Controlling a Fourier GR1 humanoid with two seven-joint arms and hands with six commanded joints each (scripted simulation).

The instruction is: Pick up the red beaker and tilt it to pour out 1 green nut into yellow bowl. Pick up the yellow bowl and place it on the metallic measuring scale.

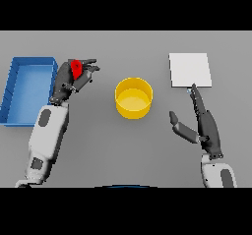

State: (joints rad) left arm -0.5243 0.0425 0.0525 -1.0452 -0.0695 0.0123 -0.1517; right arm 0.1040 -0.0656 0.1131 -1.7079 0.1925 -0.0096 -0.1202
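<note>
two hands (74, 79) (204, 123): left curled round the red beaker (76, 68) beside the yellow bowl (133, 98), right open, fingers straight.

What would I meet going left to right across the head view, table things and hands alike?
Blue tray → left hand, its fingers curled round the red beaker → yellow bowl → right hand, fingers straight, its fingertips reaching the near edge of the scale.

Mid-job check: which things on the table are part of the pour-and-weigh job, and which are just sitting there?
In the job:
- red beaker, gripped in the left robot hand
- yellow bowl, centre
- metallic measuring scale, far right
- right robot hand, open beside the scale

Lying about:
- blue bin, far left
</note>
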